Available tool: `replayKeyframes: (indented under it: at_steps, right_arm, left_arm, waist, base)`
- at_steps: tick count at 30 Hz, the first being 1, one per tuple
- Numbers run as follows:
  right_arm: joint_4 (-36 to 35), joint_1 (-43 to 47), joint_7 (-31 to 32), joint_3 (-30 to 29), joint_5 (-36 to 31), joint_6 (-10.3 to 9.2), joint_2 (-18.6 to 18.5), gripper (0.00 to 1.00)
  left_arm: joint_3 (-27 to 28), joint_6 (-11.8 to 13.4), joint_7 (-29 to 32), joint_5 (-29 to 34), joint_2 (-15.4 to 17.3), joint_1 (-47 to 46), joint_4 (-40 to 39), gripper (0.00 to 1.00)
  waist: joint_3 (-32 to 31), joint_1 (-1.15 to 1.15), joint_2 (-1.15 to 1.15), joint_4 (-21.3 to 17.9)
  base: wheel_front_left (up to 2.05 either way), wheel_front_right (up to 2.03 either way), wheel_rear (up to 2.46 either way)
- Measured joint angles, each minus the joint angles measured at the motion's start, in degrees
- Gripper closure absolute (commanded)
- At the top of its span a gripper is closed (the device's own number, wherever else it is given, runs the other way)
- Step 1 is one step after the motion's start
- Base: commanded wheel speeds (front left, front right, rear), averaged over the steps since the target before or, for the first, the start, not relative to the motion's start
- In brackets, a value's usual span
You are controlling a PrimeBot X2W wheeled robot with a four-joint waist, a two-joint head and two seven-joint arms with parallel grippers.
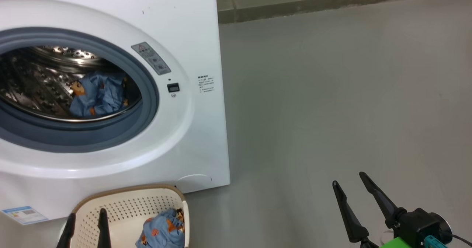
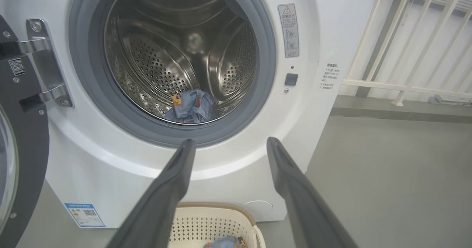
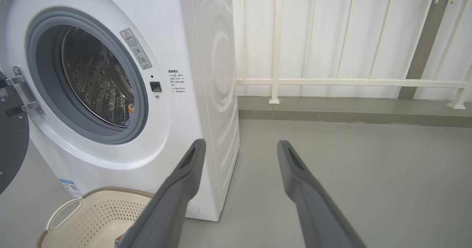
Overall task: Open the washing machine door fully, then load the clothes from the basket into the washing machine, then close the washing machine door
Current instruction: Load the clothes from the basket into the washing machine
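Clothes (image 1: 97, 93) of light blue fabric with orange and brown patches lie in 2 places. 1 bundle rests low in the perforated steel drum (image 2: 158, 56), toward its front and just behind the grey gasket (image 1: 147, 104). Another bundle sits in the right-hand end of the basket (image 1: 129, 191) as the head view shows it. This cream perforated basket with its brown rim stands on the floor (image 1: 332, 93), close against the lower front of the washing machine (image 1: 184, 30) and below its round opening. The washing machine door (image 2: 22, 159) is swung open on its metal hinge (image 2: 44, 63) at the left of the opening in both wrist views, its black rim and part of the glass showing at the frame edge. A small blue label sticker (image 1: 24, 215) sits on the machine's bottom front corner, near the basket. The left hand (image 2: 230, 141) hangs above the basket with its 2 dark fingers spread apart and nothing between them, pointing toward the lower edge of the opening. The right hand (image 1: 348, 178) is likewise spread wide and empty, over bare floor well to the right of the machine and basket, aimed past the machine's corner. A white railing (image 3: 350, 82) runs along the wall beyond the machine.
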Motion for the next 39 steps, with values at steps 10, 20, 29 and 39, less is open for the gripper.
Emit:
replayKeyframes:
  at_steps: [10,20,29,39]
  right_arm:
    - [-2.3,-0.3,0.6,0.5,0.4,0.0,-3.3,0.0]
    - [-5.2,-3.9,0.5,-0.3,2.1,0.0,-8.2,0.0]
    - [-5.9,-6.7,-0.8,-1.1,3.7,0.0,-10.4,0.0]
    - [-5.7,-9.3,-1.9,-1.1,4.1,0.0,-11.1,0.0]
  left_arm:
    - [-2.0,2.0,0.0,-1.0,-0.1,-3.9,5.8,0.0]
    - [-4.4,2.4,0.0,-0.5,-0.4,-16.7,20.1,0.0]
    - [-4.6,1.6,0.0,0.6,-0.2,-29.6,35.5,0.0]
    - [-2.9,0.9,0.0,-0.1,0.4,-39.8,47.8,0.0]
  waist:
    - [5.5,0.0,0.0,0.6]
    - [15.6,0.0,0.0,1.4]
    - [25.3,0.0,0.0,1.2]
    - [33.5,0.0,0.0,-0.4]
  base:
    - [0.0,0.0,0.0]
    - [0.0,0.0,0.0]
    - [0.0,0.0,0.0]
    - [0.0,0.0,0.0]
